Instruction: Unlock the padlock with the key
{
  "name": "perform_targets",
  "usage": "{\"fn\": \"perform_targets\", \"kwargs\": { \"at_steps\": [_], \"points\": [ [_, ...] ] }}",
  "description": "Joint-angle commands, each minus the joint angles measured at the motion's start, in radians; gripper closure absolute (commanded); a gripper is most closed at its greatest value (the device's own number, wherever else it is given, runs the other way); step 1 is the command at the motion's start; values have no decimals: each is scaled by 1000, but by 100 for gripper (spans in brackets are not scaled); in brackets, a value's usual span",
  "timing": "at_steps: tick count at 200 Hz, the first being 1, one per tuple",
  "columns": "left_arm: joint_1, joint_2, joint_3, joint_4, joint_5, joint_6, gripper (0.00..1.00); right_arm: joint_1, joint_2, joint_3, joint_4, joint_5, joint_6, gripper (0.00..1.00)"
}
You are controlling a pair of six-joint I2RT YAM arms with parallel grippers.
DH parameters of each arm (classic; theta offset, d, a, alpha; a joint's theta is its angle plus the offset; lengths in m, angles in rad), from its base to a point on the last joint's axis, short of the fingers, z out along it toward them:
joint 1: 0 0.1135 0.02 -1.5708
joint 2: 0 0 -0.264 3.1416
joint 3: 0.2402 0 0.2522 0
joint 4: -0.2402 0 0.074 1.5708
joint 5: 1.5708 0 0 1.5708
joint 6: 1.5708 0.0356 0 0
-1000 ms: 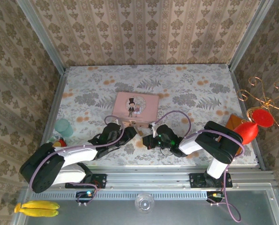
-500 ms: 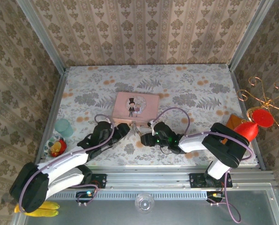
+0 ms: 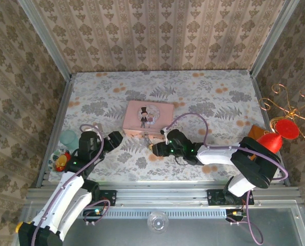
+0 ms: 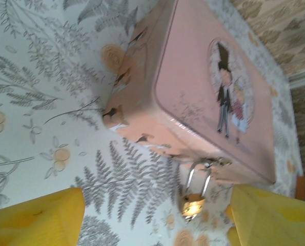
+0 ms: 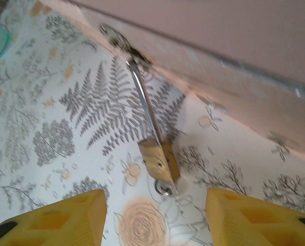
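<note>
The small brass padlock (image 5: pixel 158 159) hangs by its thin silvery shackle (image 5: pixel 142 100) from the clasp on the front of the pink tin (image 4: pixel 208 92) and rests on the tablecloth. A silvery stub, the key (image 5: pixel 165 188), sticks out of the padlock's lower end. My right gripper (image 5: pixel 157 220) is open just short of the key, one yellow finger on each side, touching neither. My left gripper (image 4: pixel 157 220) is open too and stands further back, with the padlock (image 4: pixel 193 202) ahead of its right finger. From above, the padlock (image 3: pixel 147 137) lies between the left gripper (image 3: pixel 116 138) and the right gripper (image 3: pixel 153 148).
A teal cup (image 3: pixel 68 137) and a red-and-yellow toy (image 3: pixel 62 160) stand at the table's left edge beside my left arm. A red object (image 3: pixel 275 138) and a gold wire stand (image 3: pixel 290 105) are at the right edge. Metal posts and papered walls close in the table.
Both grippers have opened. The right one has let go at the padlock's lower end. The left arm has drawn back to the left, away from the padlock.
</note>
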Motion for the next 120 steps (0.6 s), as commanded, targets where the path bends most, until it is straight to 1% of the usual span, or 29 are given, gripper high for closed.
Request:
{"fn": "perform_targets", "kwargs": {
  "at_steps": [1,21,38,61,120],
  "points": [
    [74,-18,31,-65,108,108,22,-12,-9,47,-47,21,27,44],
    [138,-31,33,-64,171,146,20,-19,6,67,-37,5,46,45],
    [166,-32,38,-68,200,180,19,-19,28,87,-47,-3,49,46],
    [183,-33,34,-67,211,206,19,-18,62,100,-45,-4,59,47],
    [214,-38,-5,-28,243,212,18,5,172,140,-41,24,53,50]
  ]
}}
